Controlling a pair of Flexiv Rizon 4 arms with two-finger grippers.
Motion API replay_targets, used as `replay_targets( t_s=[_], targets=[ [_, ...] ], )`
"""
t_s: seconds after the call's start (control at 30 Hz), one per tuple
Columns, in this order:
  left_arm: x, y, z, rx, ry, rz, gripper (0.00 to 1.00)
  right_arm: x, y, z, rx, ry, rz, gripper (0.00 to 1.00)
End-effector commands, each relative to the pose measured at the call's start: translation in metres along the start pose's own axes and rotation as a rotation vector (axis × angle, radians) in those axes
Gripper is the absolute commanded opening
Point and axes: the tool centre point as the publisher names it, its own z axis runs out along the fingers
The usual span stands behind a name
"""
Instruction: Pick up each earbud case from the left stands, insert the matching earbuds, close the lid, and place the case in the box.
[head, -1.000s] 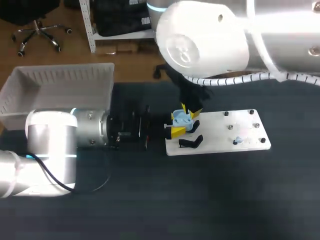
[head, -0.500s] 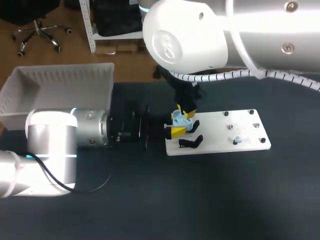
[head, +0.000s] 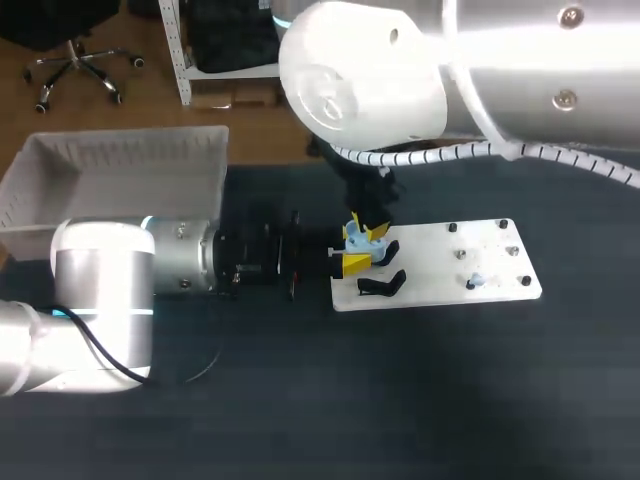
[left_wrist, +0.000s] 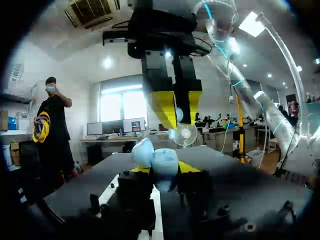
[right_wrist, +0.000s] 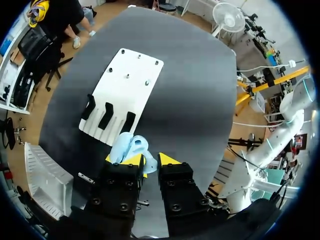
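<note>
Dark worktop (head: 420, 400) stretches open toward its near edge, with the white box (head: 120, 170) at its far left corner. Left claw (head: 354, 250) clamps the open blue earbud case (right_wrist: 129, 146) at the left edge of the white stand board (head: 450, 262); right claw (left_wrist: 177, 107) hangs just above it, nipping a pale earbud (left_wrist: 179, 114).

White arms (head: 360, 70), spiral-wrapped cable (head: 420, 152), yellow fingertips (left_wrist: 165, 107)

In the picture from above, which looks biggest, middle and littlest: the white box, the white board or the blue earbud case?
1. white box, biggest
2. white board, middle
3. blue earbud case, littlest by far
</note>
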Motion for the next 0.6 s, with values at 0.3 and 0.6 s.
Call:
replay_targets(
  t_s=[0.3, 0.6],
  targets=[
    [0.0007, -0.0019, 0.0002, -0.008, -0.003, 0.004, 0.0, 0.0008, -0.0027, -0.0009, 0.0, 0.006, 0.027, 0.0],
    [0.0007, -0.0019, 0.0002, -0.008, -0.003, 0.004, 0.0, -0.0021, -0.0014, 0.0033, -0.009, 0.011, 0.048, 0.0]
  ],
)
